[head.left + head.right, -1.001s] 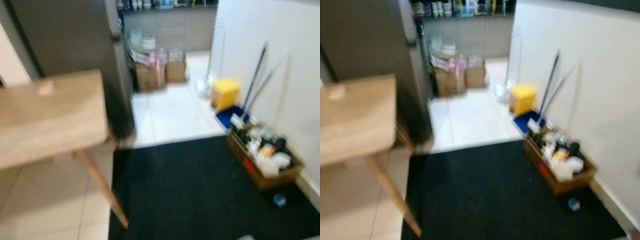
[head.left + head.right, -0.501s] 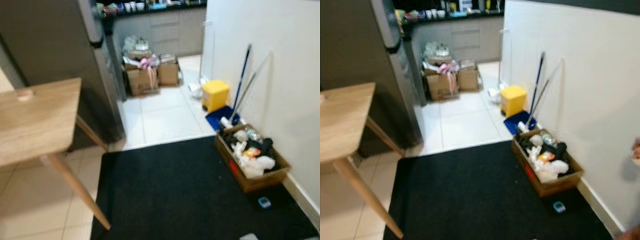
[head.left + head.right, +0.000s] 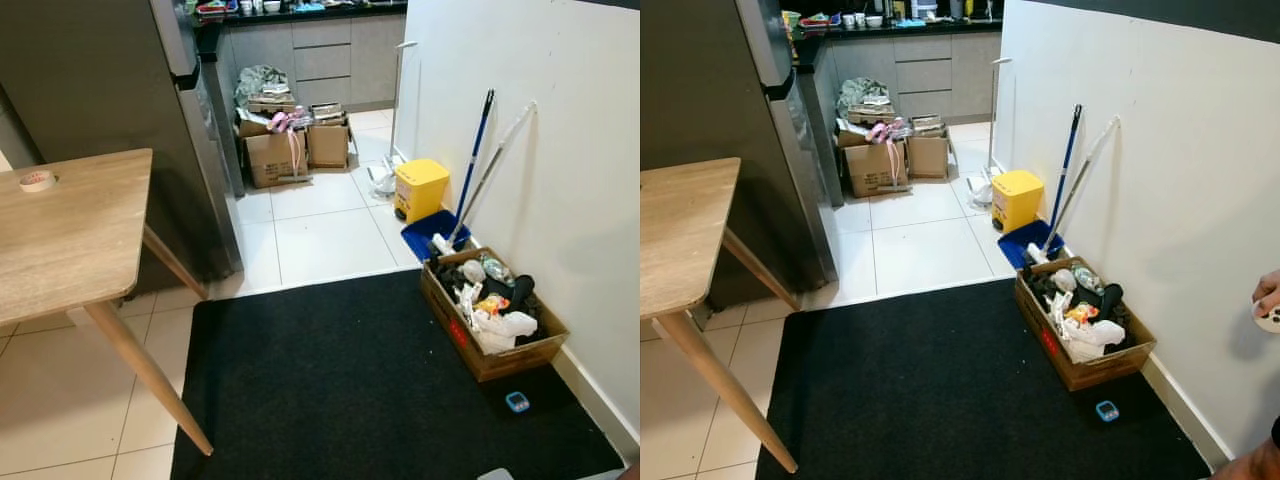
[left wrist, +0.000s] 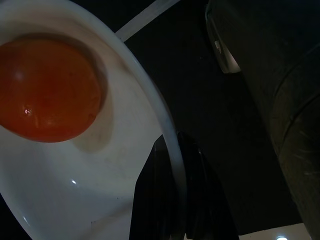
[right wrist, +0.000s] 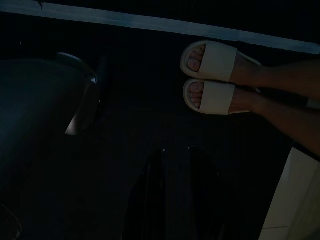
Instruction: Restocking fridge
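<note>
Writing: you can read no brand or label; the tape roll [image 3: 38, 180], the cartons and the small blue thing [image 3: 517, 401] on the mat are too small to make out.
Fridge: the dark fridge [image 3: 110, 110] stands ahead on your left, door closed, just behind the wooden table [image 3: 70, 235].
Left gripper: your left gripper [image 4: 172, 220] is pinched on the rim of a white plate [image 4: 75, 200], one finger on each side of the rim; an orange-red round fruit [image 4: 47, 90] lies on the plate.
Right gripper: your right gripper [image 5: 172, 195] hangs low over the dark mat; the view is dark, but its fingers stand apart, holding nothing.
Person: two feet in pale slides [image 5: 212, 77] stand on the mat, and a hand [image 3: 1268, 300] shows by the white wall on your right.
Floor: a black mat [image 3: 370, 390] lies before you; a cardboard box of clutter [image 3: 490, 315], a yellow bin [image 3: 420, 188], a blue dustpan [image 3: 430, 235] and mop handles [image 3: 478, 160] line the wall.
Further back: taped cardboard boxes [image 3: 290, 150] sit on the white tiles before grey cabinets.
Change: your head camera has swung since a second ago; the table and the fridge edge now sit further left, and the blur has cleared.
</note>
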`<state>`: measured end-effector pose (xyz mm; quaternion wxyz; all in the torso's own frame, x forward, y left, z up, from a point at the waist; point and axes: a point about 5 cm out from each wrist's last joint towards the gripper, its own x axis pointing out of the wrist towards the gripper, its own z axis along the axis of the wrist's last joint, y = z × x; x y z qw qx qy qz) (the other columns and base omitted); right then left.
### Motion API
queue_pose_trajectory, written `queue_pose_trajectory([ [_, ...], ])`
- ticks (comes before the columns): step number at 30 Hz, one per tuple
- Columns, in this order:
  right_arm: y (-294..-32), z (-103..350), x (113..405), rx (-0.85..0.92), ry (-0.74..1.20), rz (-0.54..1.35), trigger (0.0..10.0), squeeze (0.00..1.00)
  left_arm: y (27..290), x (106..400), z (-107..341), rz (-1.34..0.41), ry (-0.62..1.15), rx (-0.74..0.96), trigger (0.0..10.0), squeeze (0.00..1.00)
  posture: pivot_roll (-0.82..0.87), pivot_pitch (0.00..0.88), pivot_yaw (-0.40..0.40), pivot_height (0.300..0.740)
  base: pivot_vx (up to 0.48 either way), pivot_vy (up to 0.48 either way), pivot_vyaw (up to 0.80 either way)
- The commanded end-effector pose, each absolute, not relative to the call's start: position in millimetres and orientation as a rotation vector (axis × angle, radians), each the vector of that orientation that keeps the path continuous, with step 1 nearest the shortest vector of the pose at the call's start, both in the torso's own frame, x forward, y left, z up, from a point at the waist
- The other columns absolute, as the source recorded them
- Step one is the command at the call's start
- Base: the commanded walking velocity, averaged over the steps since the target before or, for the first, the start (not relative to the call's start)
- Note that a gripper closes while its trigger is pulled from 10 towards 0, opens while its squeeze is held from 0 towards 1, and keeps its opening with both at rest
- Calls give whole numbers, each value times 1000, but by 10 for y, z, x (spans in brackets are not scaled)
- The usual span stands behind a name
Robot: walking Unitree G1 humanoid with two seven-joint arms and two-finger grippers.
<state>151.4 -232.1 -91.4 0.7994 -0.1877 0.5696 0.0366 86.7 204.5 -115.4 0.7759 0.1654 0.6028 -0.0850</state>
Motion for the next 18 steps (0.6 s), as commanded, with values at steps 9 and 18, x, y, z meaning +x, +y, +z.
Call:
queue_pose_trajectory([
  [9, -2291, -924, 1507, -391, 1222, 87, 10000, 0, 1994, 977, -1133, -178, 1250, 319, 10000, 0, -58, 0, 19, 740, 342, 0, 0],
  [18, -2295, -922, 1510, -400, 1220, 79, 10000, 0, 2023, 975, -1130, -172, 1250, 330, 10000, 0, -57, 0, 20, 740, 378, 0, 0],
])
